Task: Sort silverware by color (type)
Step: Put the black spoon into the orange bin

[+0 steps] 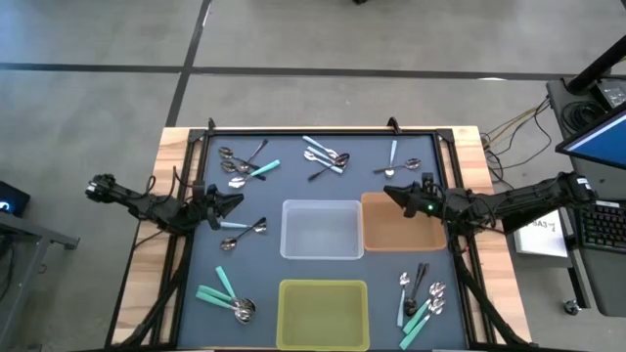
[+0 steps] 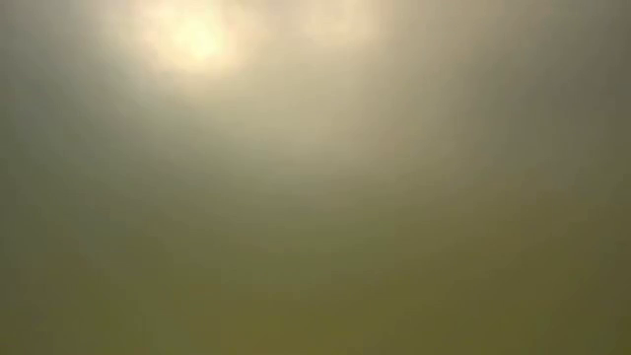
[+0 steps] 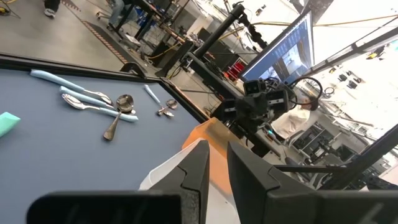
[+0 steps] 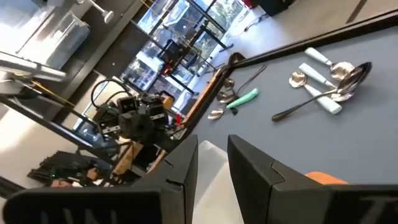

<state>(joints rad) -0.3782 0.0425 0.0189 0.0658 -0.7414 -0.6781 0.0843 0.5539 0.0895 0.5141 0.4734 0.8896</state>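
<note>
The silverware lies in loose groups on the dark mat: teal, light-blue and dark-handled spoons at the far left (image 1: pixel 241 166), far middle (image 1: pixel 326 156), far right (image 1: pixel 393 166), left middle (image 1: pixel 245 230), near left (image 1: pixel 227 298) and near right (image 1: pixel 421 298). My left gripper (image 1: pixel 238 200) hovers level at the mat's left, left of the clear bin (image 1: pixel 321 231), fingers a little apart with nothing between them (image 3: pixel 217 165). My right gripper (image 1: pixel 387 192) hovers level over the brown bin's (image 1: pixel 399 227) far left corner, also slightly open and empty (image 4: pixel 213 162).
A yellow-green bin (image 1: pixel 324 313) stands at the near middle, in front of the clear bin. A black frame (image 1: pixel 323 130) runs round the mat. A desk with a monitor and keyboard (image 1: pixel 597 210) stands off the table's right. Bare mat lies between the spoon groups.
</note>
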